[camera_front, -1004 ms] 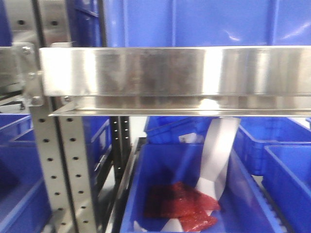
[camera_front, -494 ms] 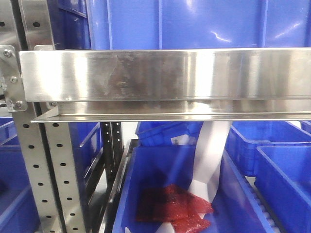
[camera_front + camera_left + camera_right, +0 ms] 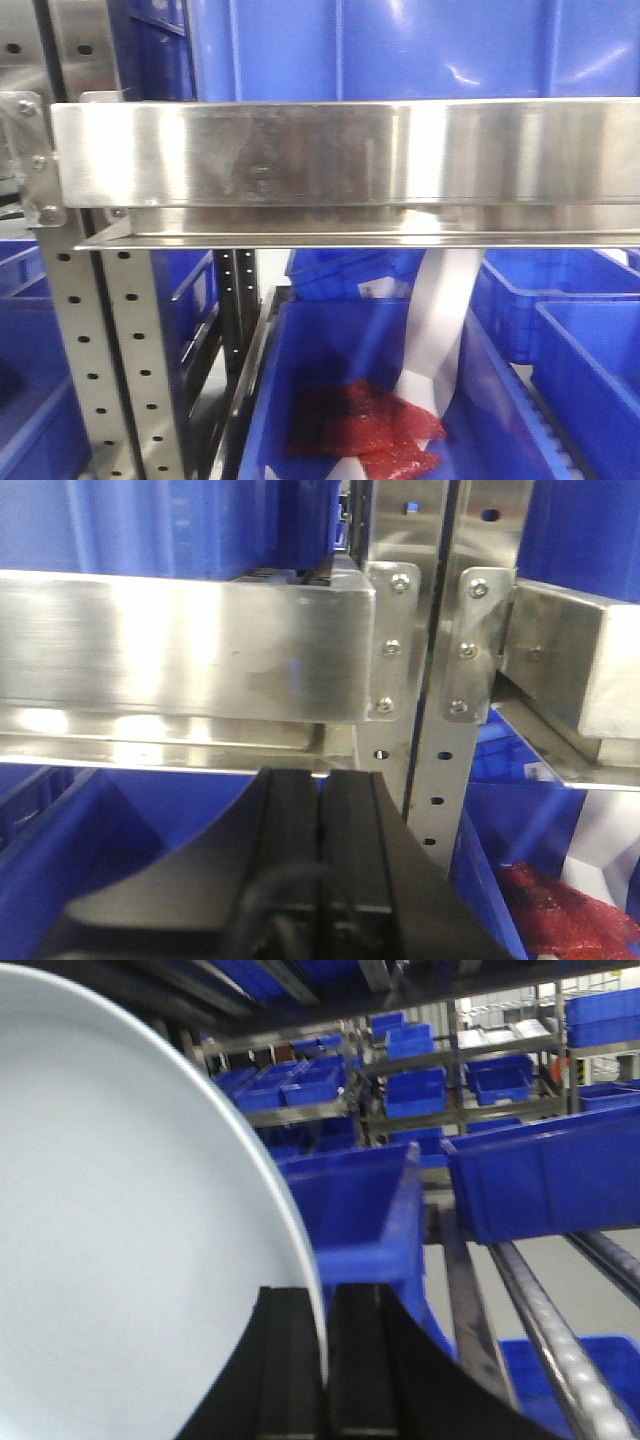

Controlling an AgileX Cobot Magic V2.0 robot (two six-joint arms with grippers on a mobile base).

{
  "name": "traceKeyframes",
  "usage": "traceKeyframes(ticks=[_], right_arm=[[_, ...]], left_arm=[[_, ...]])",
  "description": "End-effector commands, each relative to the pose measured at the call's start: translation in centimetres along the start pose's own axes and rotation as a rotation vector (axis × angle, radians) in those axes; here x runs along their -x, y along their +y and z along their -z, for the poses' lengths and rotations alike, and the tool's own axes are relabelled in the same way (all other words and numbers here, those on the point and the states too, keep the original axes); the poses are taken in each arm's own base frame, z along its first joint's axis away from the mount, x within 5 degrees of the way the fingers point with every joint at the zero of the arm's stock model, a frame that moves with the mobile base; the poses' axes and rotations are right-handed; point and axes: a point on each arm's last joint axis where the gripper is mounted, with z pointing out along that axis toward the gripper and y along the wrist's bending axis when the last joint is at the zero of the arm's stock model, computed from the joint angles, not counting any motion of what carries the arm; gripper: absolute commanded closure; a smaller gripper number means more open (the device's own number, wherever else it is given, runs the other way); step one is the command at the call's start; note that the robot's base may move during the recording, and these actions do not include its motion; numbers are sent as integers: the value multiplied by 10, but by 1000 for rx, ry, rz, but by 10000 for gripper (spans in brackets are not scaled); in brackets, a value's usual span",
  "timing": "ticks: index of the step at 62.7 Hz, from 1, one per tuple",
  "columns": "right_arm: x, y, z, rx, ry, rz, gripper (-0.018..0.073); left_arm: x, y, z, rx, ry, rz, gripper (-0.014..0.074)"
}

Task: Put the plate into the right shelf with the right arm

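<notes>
The right gripper's (image 3: 322,1305) fingers clamp the rim of the plate (image 3: 130,1260), which stands on edge, spreading left of the gripper; beyond the gripper sit the right shelf's (image 3: 462,1300) blue bins (image 3: 540,1185).

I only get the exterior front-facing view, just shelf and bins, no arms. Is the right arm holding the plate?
Observer: Yes, the right wrist view shows the plate clamped by its rim in the jaws of the right gripper.
Operator: And the left?
Observer: The left gripper is shut and empty, facing a steel beam.
Operator: Any bin under the plate?
Observer: Cannot tell; blue bins show only beyond it.
</notes>
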Motion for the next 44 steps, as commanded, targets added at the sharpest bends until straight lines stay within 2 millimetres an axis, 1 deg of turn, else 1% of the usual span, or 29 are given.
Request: traceKeyframes(ticks=[1,3,7,12,18,19,20,21,23,30,31,36,38,44], right_arm=[[38,7,-10,8,-143,-35,505],[42,7,-15,7,-139,-36,505],[55,10,-26,9,-147,-35,505],[70,13,-45,9,-145,-35,505],[81,14,-75,2,-123,-36,505],[84,15,-76,4,-127,-36,505],[83,15,-83,2,-115,-37,505],[86,16,-85,4,-120,-37,505],[89,16,-96,6,-112,-37,505],[92,21,-130,22,-79,-43,505],[89,21,-138,22,-63,-45,505],[84,26,-163,43,-28,-43,505],[78,27,-176,46,-2,-33,505],[66,30,-205,53,32,7,502]], left_arm=[[5,1,1,12,-89,15,724],[5,1,1,12,-89,15,724],[5,1,1,12,-89,15,724],[5,1,1,12,-89,15,724],[5,1,1,12,-89,15,724],[5,1,1,12,-89,15,724],[5,1,1,12,-89,15,724],[5,1,1,12,-89,15,724],[5,1,1,12,-89,15,724],[5,1,1,12,-89,15,724],[5,1,1,12,-89,15,724],[5,1,1,12,-89,15,724],[5,1,1,12,-89,15,724],[5,1,1,12,-89,15,724]])
